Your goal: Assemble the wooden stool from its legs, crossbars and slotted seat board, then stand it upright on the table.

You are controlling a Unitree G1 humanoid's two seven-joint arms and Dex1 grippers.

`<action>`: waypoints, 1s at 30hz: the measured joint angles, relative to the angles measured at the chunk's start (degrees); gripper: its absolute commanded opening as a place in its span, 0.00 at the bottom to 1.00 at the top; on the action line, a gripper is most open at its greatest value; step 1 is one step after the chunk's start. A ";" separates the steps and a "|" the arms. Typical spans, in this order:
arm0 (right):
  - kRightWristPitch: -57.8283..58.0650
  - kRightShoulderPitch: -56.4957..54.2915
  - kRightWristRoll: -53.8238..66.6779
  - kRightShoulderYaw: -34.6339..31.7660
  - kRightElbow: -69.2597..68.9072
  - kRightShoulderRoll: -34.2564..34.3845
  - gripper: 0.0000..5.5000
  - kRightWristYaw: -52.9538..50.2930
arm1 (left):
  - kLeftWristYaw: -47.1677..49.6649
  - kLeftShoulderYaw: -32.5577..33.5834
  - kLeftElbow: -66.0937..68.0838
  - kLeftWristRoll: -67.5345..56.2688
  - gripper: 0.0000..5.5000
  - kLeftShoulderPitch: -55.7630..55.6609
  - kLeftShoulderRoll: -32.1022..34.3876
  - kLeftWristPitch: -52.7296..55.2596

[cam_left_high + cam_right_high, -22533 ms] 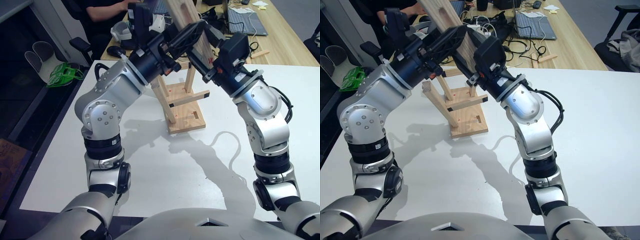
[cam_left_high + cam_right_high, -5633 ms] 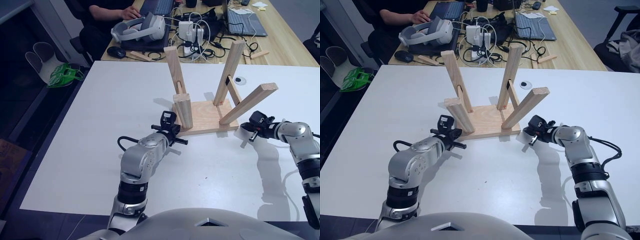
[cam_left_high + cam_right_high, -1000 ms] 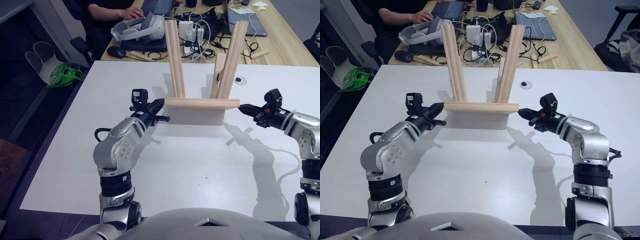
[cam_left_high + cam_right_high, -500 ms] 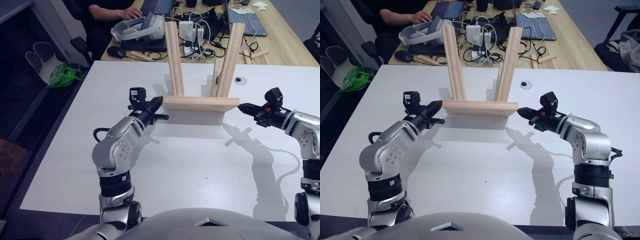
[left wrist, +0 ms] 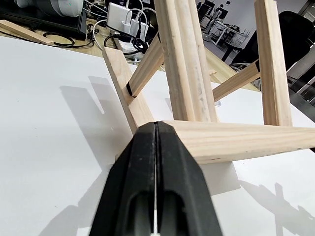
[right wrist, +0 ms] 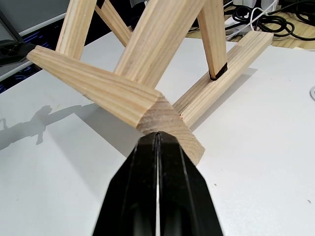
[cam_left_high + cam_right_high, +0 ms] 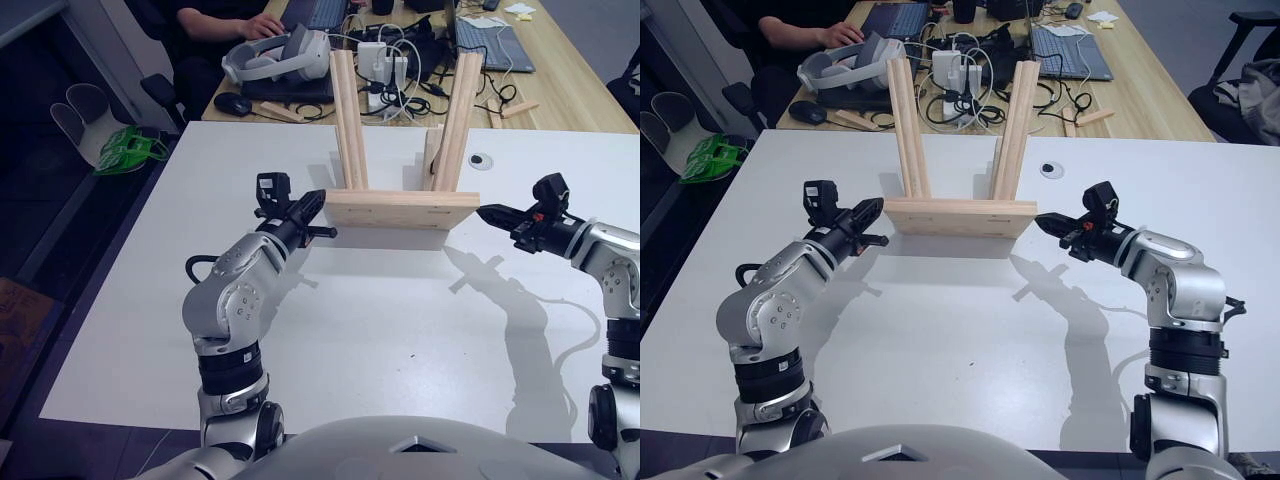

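From the head camera, the stool [image 7: 402, 210] is put together but not yet upright: its seat board is tipped up on the white table [image 7: 380, 330] with the legs [image 7: 348, 120] pointing up and away from the robot. The left gripper [image 7: 318, 204] sits at the board's left end and the right gripper [image 7: 485, 213] at its right end, each with its fingers pressed together and holding nothing. In the left wrist view, the joined fingertips [image 5: 147, 147] sit against the raised near corner of the seat board [image 5: 246, 140], whose end runs down to the table farther off. In the right wrist view, the tips meet the opposite corner [image 6: 157, 110], though whether they actually touch it or stop just short is hard to tell. Since nothing is clamped, the turn-over likely depends on both tips lifting together at equal height, staying under the near edge so it cannot slide off, and pivoting the seat about its far edge until the legs come down.
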 measured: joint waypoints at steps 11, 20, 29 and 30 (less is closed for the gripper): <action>1.87 0.44 0.42 -0.11 -2.96 -0.62 0.00 0.00 | -0.01 1.01 -1.57 -1.57 0.01 0.28 0.45 0.77; 7.15 6.15 3.87 -0.06 -13.61 -2.95 0.00 0.17 | -1.05 1.42 -5.50 -4.55 0.01 2.79 6.04 3.21; 8.90 9.81 15.38 6.52 -22.37 -0.10 0.00 4.36 | -12.60 -3.38 -11.96 -21.47 0.01 6.38 10.37 9.11; 8.79 9.81 15.67 6.47 -22.34 -0.80 0.00 4.37 | -12.66 -3.02 -12.34 -22.63 0.01 6.67 10.81 9.12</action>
